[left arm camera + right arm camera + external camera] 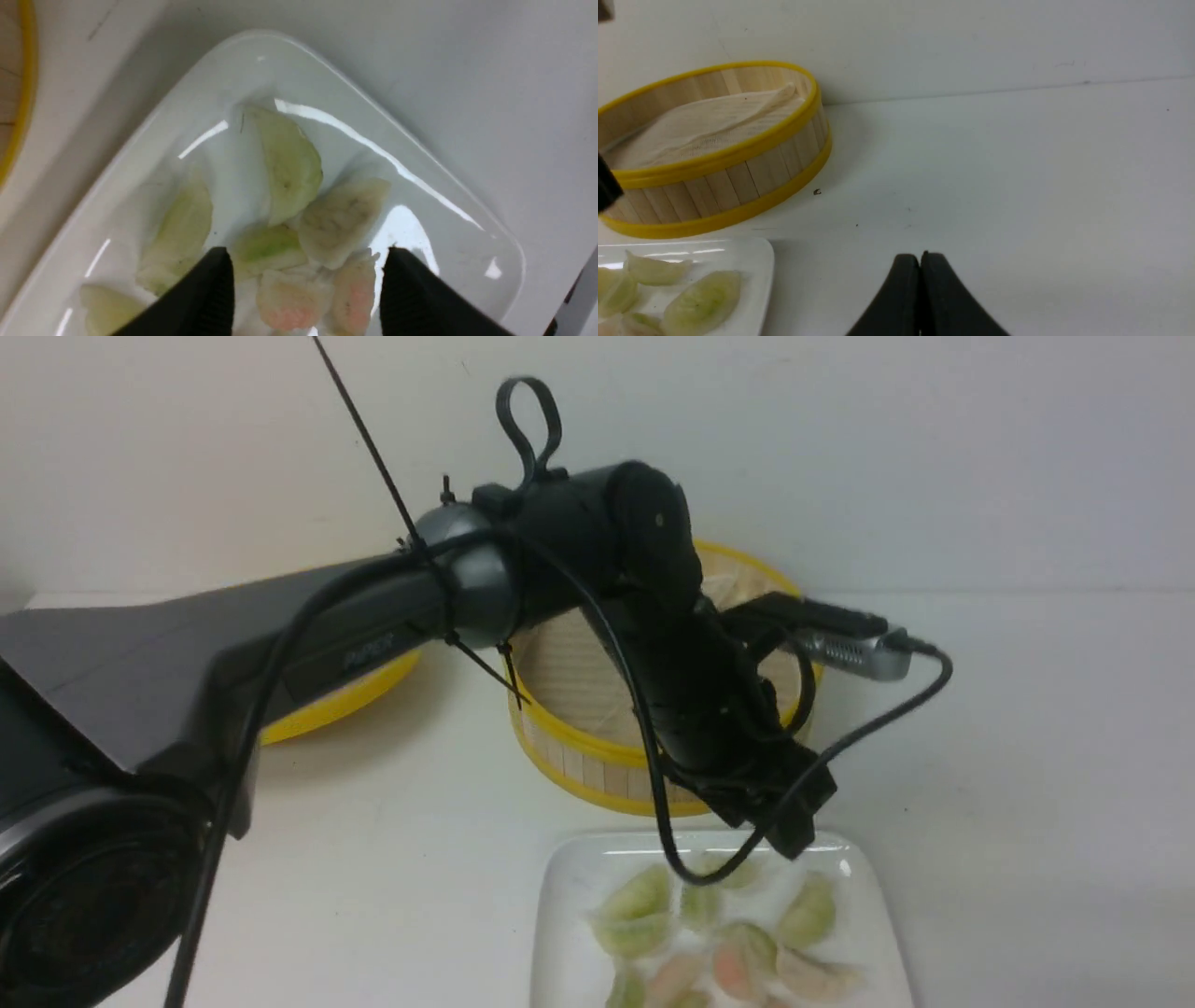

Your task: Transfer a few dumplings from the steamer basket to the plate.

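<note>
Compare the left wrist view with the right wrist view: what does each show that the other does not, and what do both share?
Only the left wrist view shows the left gripper, jaws apart above pink-tinged dumplings. Only the right wrist view shows the right gripper, shut over bare table, and the steamer basket with its liner. Both show the plate and green dumplings.

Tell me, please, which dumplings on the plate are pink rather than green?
The two pink dumplings side by side directly between the left gripper fingertips; at least one other on the plate is pink too, and the rest have pale green filling.

left arm [373, 616]: reaching forward, wrist bent downward | left gripper [306, 280]: jaws parted, empty | right gripper [920, 266]: jaws pressed together, empty
</note>
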